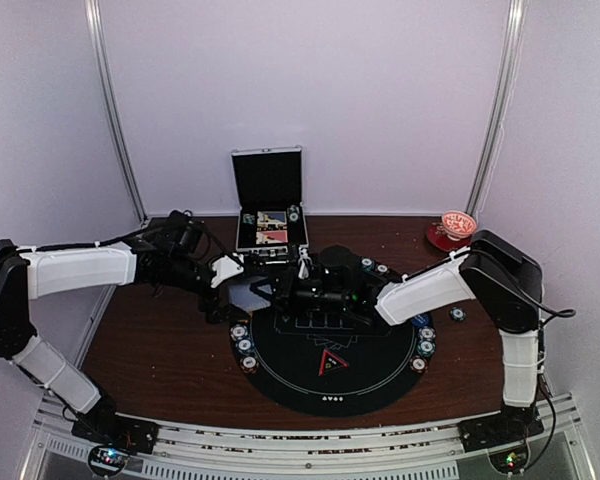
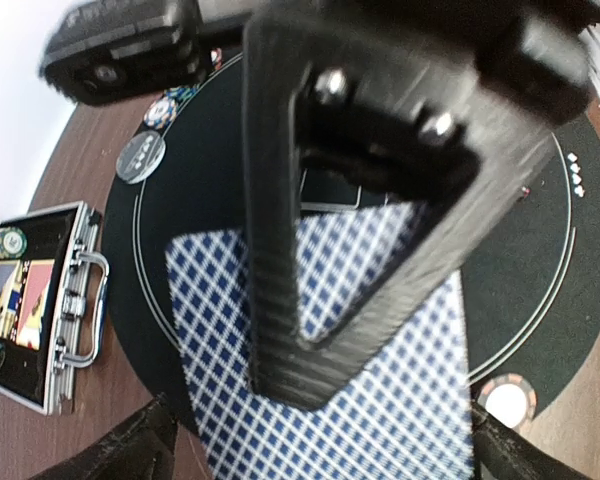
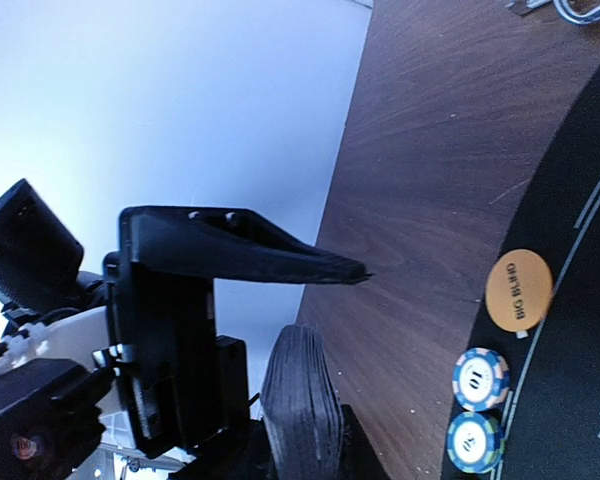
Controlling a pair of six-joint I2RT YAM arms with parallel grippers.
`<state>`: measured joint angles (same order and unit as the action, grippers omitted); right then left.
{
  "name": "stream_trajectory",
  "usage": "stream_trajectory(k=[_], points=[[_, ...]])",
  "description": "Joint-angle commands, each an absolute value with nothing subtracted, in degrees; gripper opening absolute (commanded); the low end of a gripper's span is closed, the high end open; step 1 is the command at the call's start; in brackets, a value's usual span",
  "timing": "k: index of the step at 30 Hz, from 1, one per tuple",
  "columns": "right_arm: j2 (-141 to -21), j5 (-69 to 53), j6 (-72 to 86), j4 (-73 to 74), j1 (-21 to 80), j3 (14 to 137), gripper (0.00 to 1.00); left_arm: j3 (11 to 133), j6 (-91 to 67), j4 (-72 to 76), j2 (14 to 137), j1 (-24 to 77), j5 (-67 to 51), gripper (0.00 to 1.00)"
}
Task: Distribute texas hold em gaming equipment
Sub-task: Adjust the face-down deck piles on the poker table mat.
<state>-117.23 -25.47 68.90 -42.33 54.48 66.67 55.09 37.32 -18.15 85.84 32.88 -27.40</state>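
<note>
On the tabletop [image 1: 160, 350] a round black mat [image 1: 290, 380] is laid at the centre. A silver case [image 1: 268, 180] is stood open at the far edge behind it. The left arm [image 1: 80, 270] and right arm [image 1: 420, 290] are positioned tip to tip over the far part of the mat.

The right jaws are almost closed and the card deck [image 2: 400, 400] appears to be pinched in them. One finger is seen laid across the blue-checked top back, and the stack is seen edge-on in the right wrist view. The left jaws are spread fully with nothing held. Their tips are seen either side of the deck's free end, apart from it.

Small groups of chips [image 1: 245, 347] are set at the left and right rim of the mat. An orange button disc [image 3: 518, 288] is laid at the rim just beside two blue-edged chips [image 3: 480, 378].

Step judged in hand: the top card is to be drawn off the deck by the left jaws for dealing onto the mat. To do it well:
- Only the exposed card end should be taken, clear of the right finger.
- Closure should be light, so that one card is lifted and not several.
- The pull should be made flat, along the card's plane.
- The right grip should be firm, so the stack is not fanned or dropped.

Whether a single card can be separated cannot be told from these views.
</note>
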Motion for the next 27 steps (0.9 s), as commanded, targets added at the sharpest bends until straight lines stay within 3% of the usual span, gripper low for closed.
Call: stream_trajectory(k=[1, 5, 11, 17, 27], points=[[-113.92, -21.76, 68.24, -45.46, 53.83, 64.40, 0.00, 57.28, 35.71, -13.75, 88.11, 34.69, -28.90, 0.98], [-112.56, -20.64, 65.64, -41.24, 53.50, 64.63, 0.00, 56.64, 34.41, -12.11, 88.97, 35.59, -26.35, 0.98], [-106.05, -15.33, 49.65, -12.14, 49.66, 69.60, 0.00, 51.39, 32.80, -8.10, 83.74, 34.51, -23.81, 0.98], [-99.33, -6.36, 34.56, 15.17, 45.54, 74.91, 0.00, 48.44, 30.91, -6.37, 78.88, 26.97, -26.85, 0.98], [-105.99, 1.52, 21.08, 37.31, 45.05, 85.04, 0.00, 46.70, 26.69, -2.84, 77.93, 24.43, -26.05, 0.98]])
